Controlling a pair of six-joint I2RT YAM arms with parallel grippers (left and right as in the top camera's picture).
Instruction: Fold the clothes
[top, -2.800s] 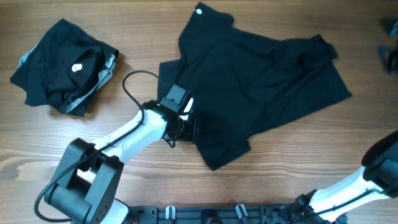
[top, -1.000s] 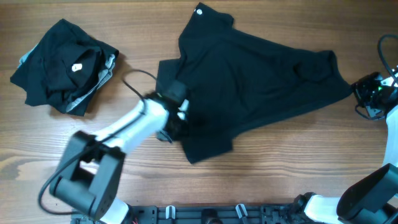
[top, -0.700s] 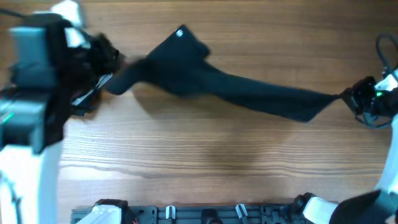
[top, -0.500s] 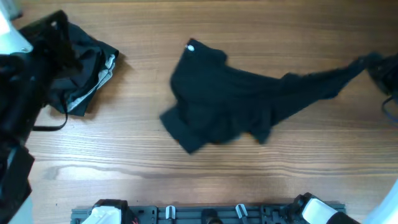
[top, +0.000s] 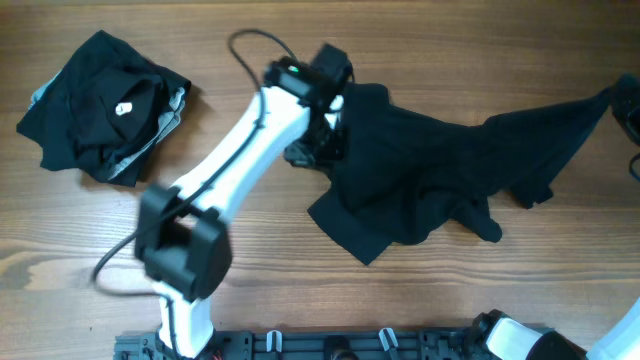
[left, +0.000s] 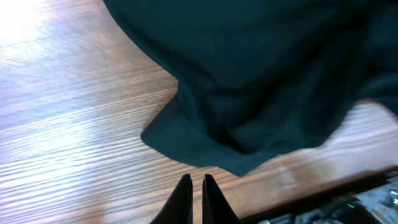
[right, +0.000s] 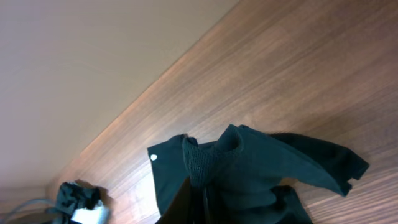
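Observation:
The large black shirt (top: 440, 170) lies rumpled across the table's middle, and one corner is stretched up to the far right edge. My right gripper (right: 195, 198) is shut on a fold of this shirt (right: 249, 168), whose fabric drapes away from the fingers. A small white dot (right: 153, 158) shows near its edge. My left gripper (left: 196, 186) hovers over bare wood just short of the shirt's hem (left: 205, 155). Its fingers are shut with nothing between them. Seen from overhead, the left arm (top: 255, 140) reaches to the shirt's left side.
A pile of other black clothes with grey trim (top: 100, 105) sits at the back left and also shows in the right wrist view (right: 78, 199). The black rail of the table's front edge (top: 340, 345) runs along the bottom.
The left arm has swung in from the far left to the shirt's left edge. The shirt has shifted right and spread lower, with its right corner still held at the far right.

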